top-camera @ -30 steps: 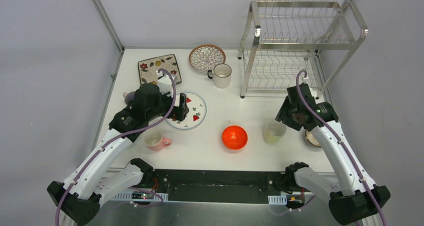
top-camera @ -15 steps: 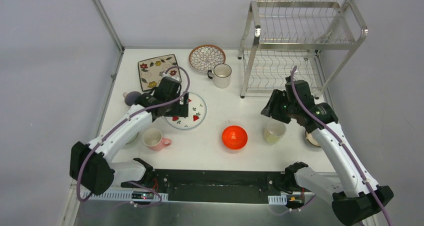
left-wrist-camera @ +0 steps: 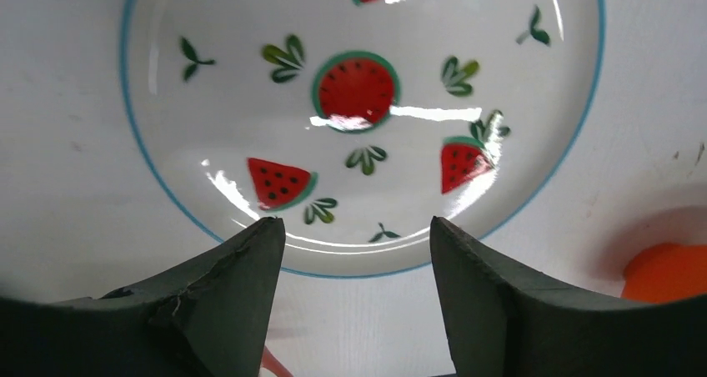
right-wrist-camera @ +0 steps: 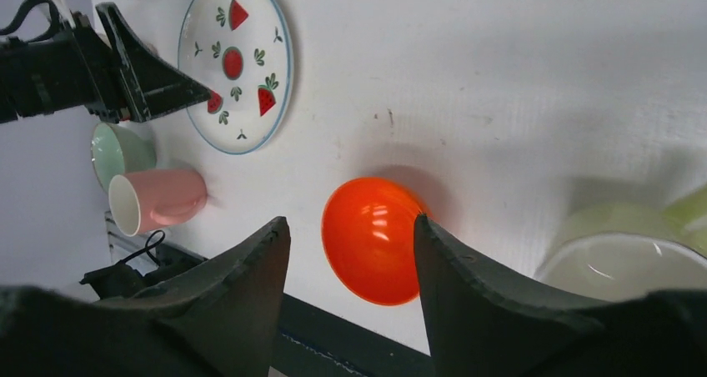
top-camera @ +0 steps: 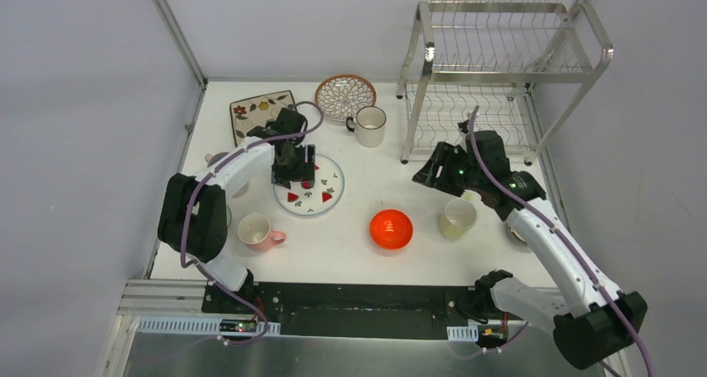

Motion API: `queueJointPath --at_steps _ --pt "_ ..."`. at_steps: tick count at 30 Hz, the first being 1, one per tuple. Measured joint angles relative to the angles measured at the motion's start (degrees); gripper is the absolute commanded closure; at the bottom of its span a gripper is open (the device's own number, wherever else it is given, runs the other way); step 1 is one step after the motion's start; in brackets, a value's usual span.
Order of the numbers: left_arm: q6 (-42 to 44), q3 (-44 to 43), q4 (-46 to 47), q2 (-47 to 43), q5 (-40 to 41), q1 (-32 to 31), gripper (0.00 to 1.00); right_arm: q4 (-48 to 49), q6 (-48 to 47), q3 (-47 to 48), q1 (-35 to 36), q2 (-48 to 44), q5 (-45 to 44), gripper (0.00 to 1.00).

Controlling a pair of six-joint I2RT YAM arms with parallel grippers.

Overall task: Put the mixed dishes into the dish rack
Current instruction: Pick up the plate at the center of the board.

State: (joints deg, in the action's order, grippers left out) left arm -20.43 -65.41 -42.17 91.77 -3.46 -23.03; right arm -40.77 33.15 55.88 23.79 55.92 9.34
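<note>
Plate [left-wrist-camera: 358, 135], watermelon-print, lies under left claw [left-wrist-camera: 354, 235], near rim showing between its spread tips. Right claw [right-wrist-camera: 348, 220], jaws apart, hangs above red-orange bowl [right-wrist-camera: 375, 248], nothing held.

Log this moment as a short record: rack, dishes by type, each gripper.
rack: dish rack, far right, no dishes visible in it
plates: floral rectangle plate, brown-petal round plate, fruit-pattern plate, all flat on the table
cups: white cup, pink cup, yellow cup
bowls: red-orange bowl, pale green bowl
left gripper: open, over the fruit-pattern plate at its rim
right gripper: open, empty, raised above the table near the dish rack
</note>
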Motion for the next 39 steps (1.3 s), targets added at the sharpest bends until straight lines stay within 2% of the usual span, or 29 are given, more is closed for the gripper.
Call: queueJointPath --at_steps 6,11,17,20,26,31,39 --pt "0.81 -3.78 -2.56 2.56 -2.89 7.89 0.33 8.09 2.03 0.11 7.41 11.17 1.86 0.40" --pt "3.13 -5.09 -3.91 0.94 -5.33 8.44 0.31 14.21 3.32 1.92 14.88 20.70 1.11 0.41" --pt "4.04 -2.69 -4.28 -8.46 -5.53 8.39 0.23 20.13 4.22 7.17 20.11 32.26 -4.85 0.44" --pt "4.92 -0.52 -4.46 -12.39 -4.83 8.39 0.01 22.47 3.98 10.34 22.38 37.44 -8.28 0.46" --pt "5.51 3.41 -5.11 -17.75 -2.43 8.39 0.01 25.49 4.22 15.80 24.59 46.42 -11.10 0.52" --pt "5.66 3.76 -6.03 -20.37 2.21 8.39 0.01 25.46 3.96 21.59 24.57 54.14 -12.61 0.53" --pt "5.66 3.82 -6.27 -22.10 4.66 7.87 0.02 22.62 2.14 23.67 24.57 57.35 -15.80 0.51"
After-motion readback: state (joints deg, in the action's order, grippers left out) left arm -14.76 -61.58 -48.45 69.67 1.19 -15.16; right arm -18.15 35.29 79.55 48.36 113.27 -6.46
